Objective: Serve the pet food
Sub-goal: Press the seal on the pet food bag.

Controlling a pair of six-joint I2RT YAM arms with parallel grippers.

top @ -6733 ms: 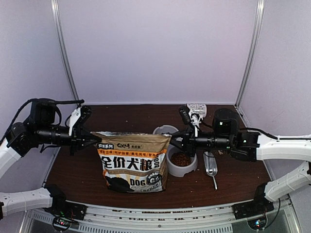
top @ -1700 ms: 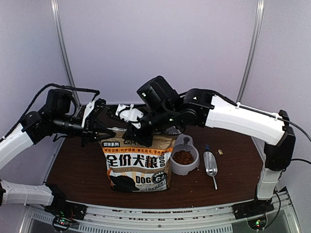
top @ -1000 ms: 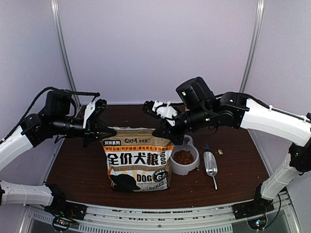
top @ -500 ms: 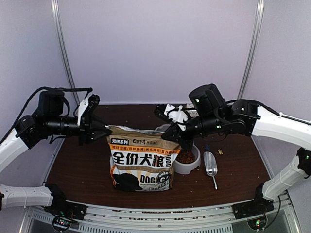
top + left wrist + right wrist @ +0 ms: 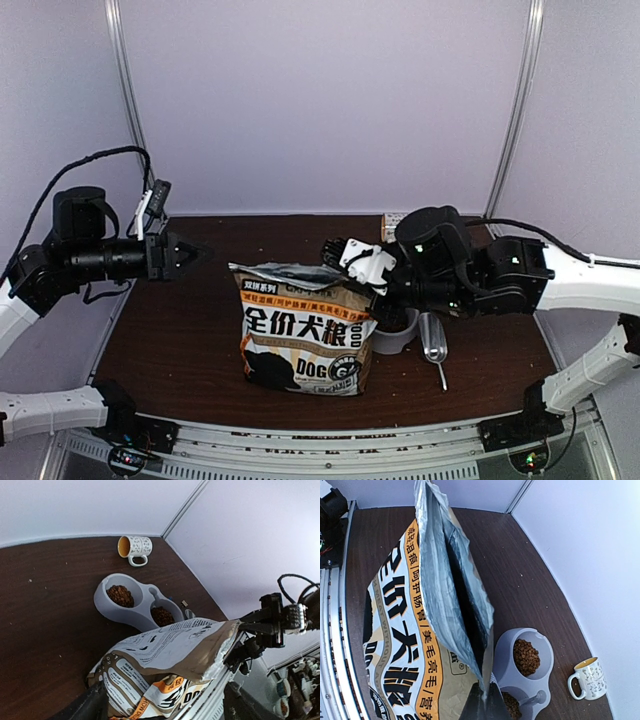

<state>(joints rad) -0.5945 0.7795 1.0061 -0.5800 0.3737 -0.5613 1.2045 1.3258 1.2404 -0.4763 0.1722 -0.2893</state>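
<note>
Status as we see it:

- Left jaws: spread wide, holding nothing. They hang in the air left of the bag (image 5: 305, 330), clear of it.
- Right jaws: closed tight on the bag's top edge at its right corner. On the right wrist view the foil lip runs straight down into the pinch.
- The bag stands upright on the table (image 5: 170, 340), printed face toward the arm bases. Its mouth gapes, silver lining showing. We can't see any contents inside it.
- Pet food (image 5: 120, 595): sits in both compartments of the grey double bowl (image 5: 102, 605), a small heap in each. We see no pellets we can make out on the table around it.
- The bowl is just behind and right of the bag. From the top camera it is mostly hidden by the bag and the right arm.
- The metal scoop (image 5: 434, 340) lies flat on the table right of the bowl, handle toward the near edge, touched by nothing.
- The mug (image 5: 134, 546) is on its side near the back wall, apart from the bowl.
</note>
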